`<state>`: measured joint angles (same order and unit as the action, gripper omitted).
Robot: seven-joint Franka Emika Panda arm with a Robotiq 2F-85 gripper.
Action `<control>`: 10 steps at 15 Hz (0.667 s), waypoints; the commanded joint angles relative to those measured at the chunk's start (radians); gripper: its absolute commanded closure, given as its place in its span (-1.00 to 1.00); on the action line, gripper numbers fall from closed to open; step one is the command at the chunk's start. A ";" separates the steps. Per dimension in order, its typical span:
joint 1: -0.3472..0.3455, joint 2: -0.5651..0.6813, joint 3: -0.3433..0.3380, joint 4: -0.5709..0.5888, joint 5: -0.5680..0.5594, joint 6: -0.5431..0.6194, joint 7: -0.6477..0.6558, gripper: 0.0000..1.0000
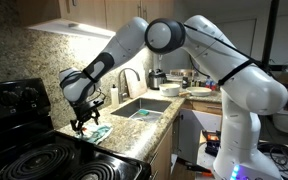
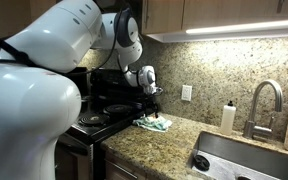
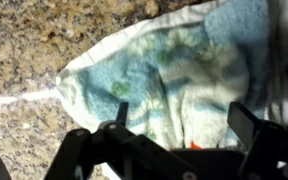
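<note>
A crumpled blue-green and white cloth [image 3: 174, 75] lies on the speckled granite counter [image 3: 24, 50]. My gripper [image 3: 181, 118] hangs just above it, open, its two dark fingers spread wide over the cloth with nothing between them. In both exterior views the gripper [image 1: 85, 119] [image 2: 150, 108] points down over the cloth [image 1: 97, 131] [image 2: 154, 124], which rests on the counter between the stove and the sink. Whether the fingertips touch the fabric is unclear.
A black stove [image 1: 29, 150] [image 2: 109, 100] stands beside the cloth. A sink [image 1: 144, 106] [image 2: 246, 160] with a faucet [image 2: 264, 100] is set in the counter farther along. A soap bottle [image 2: 227, 118] stands near the backsplash. Dishes [image 1: 172, 88] sit past the sink.
</note>
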<state>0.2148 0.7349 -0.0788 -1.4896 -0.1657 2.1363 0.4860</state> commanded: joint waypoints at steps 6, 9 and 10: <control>-0.015 0.000 0.000 0.021 0.006 0.013 -0.028 -1.00; -0.040 0.032 0.006 0.026 0.021 0.041 -0.046 -1.00; -0.044 0.041 0.006 0.029 0.023 0.047 -0.051 -1.00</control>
<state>0.1958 0.7567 -0.0807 -1.4564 -0.1637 2.1485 0.4815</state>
